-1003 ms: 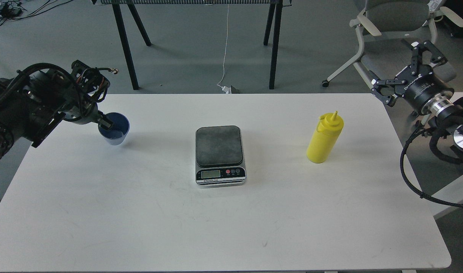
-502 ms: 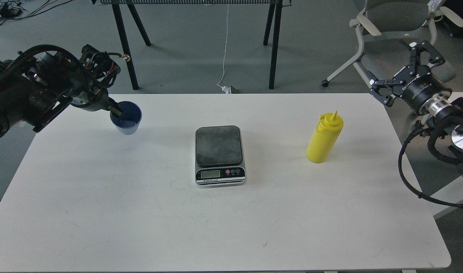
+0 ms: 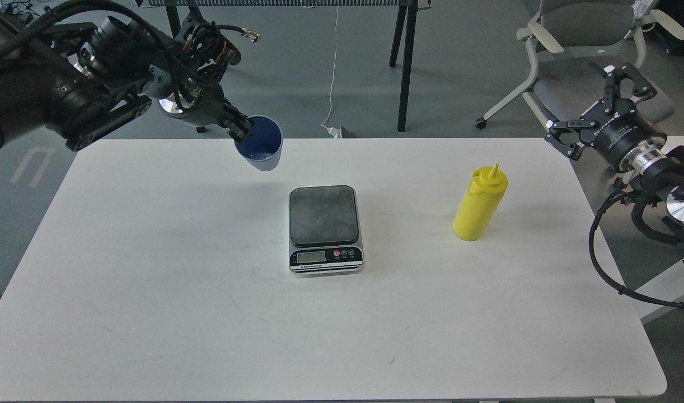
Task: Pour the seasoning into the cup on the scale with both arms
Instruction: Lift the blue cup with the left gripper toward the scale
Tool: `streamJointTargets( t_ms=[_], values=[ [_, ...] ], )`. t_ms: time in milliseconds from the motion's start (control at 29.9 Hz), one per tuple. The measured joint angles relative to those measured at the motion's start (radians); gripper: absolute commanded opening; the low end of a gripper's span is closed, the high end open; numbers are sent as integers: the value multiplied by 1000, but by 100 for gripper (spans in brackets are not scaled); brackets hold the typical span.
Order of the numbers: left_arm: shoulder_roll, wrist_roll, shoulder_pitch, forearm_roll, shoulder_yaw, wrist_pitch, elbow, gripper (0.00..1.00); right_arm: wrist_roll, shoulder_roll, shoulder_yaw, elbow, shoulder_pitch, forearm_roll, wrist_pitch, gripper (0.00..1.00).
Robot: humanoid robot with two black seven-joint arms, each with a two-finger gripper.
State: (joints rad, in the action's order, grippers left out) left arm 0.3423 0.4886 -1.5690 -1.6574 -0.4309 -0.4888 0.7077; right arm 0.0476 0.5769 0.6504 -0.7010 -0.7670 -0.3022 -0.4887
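Observation:
My left gripper (image 3: 242, 130) is shut on the rim of the light blue cup (image 3: 261, 146) and holds it in the air, tilted, above the table behind and left of the scale (image 3: 324, 228). The scale sits at the table's middle with its dark platform bare. The yellow seasoning bottle (image 3: 479, 203) stands upright to the right of the scale. My right gripper (image 3: 594, 101) is open and empty, off the table's right edge, behind and to the right of the bottle.
The white table (image 3: 207, 313) carries only the scale and the bottle. A grey office chair (image 3: 582, 33) stands behind my right arm. Black legs of another table (image 3: 403, 61) stand on the floor beyond the far edge.
My left gripper has lifted the cup off the table's left side and carried it up and to the right, toward the scale. My right arm has barely moved.

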Motion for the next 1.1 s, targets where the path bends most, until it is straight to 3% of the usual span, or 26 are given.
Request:
streamJointTargets(
  t_ms=[535, 1103],
  values=[
    [-180, 0, 7, 6, -2, 0, 18, 7, 0, 3, 2, 0, 0, 0, 0, 99],
    [-205, 0, 94, 2, -6, 0, -1, 9, 0, 3, 6, 0, 2, 0, 0, 99]
  ],
)
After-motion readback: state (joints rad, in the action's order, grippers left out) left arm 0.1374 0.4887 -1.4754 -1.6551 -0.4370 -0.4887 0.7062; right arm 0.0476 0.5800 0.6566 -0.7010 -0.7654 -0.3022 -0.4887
